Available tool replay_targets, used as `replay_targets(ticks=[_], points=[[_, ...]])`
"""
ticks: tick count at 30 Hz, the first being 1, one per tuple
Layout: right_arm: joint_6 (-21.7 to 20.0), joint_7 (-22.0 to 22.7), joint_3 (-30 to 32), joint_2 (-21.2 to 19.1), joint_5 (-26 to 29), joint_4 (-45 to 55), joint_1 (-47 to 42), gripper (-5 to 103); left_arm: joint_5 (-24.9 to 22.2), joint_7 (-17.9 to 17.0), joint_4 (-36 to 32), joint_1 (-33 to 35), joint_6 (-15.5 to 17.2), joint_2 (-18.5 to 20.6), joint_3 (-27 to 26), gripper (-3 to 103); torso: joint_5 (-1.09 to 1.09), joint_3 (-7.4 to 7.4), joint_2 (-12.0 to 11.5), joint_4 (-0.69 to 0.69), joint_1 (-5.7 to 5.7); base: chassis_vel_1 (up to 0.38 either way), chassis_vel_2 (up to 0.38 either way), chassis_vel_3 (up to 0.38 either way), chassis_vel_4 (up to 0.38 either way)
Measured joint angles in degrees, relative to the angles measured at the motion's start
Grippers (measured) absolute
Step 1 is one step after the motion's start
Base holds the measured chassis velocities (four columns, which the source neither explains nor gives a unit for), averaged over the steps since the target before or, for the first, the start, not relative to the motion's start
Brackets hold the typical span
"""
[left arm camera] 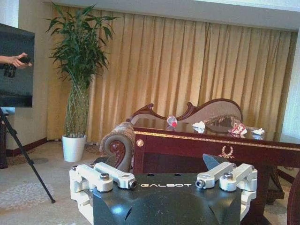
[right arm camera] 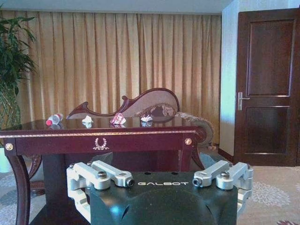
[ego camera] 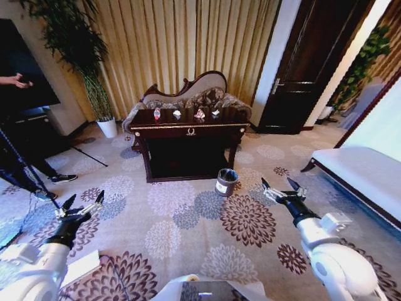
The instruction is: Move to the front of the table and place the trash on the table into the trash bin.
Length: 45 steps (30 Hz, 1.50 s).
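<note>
Dark-brown, gold-trimmed table (ego camera: pixel 188 130); red-capped clear bottle (ego camera: pixel 156 113); floral carpet (ego camera: pixel 207 219).

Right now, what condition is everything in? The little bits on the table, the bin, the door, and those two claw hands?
Plastic bottle: lying on its side on the table, cap on.
White paper bits: crumpled, on the tabletop.
Pinkish wrapper: crumpled, on the tabletop.
Trash bin: upright on the carpet by the table, no lid.
Door: closed.
Left gripper: open, holding nothing, high over the carpet.
Right gripper: open, holding nothing, short of the bin.
</note>
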Motion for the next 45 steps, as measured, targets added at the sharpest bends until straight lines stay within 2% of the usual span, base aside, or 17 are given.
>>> replay_targets(ticks=[28, 45], points=[[-1.13, 0.12, 0.19, -0.08, 0.24, 0.37, -0.01, 100, 0.03, 0.47, -0.32, -0.16, 0.82, -0.65, -0.12, 100, 0.00, 0.00, 0.00, 0.00, 0.00, 0.000, 0.000, 0.000, 0.000], [-0.79, -0.07, 0.15, -0.13, 0.24, 0.53, -0.34, 100, 0.01, 1.76, -0.03, 0.75, -0.65, -0.95, -1.54, 100, 0.00, -0.01, 0.02, 0.01, -0.03, -0.039, 0.046, 0.041, -0.048]])
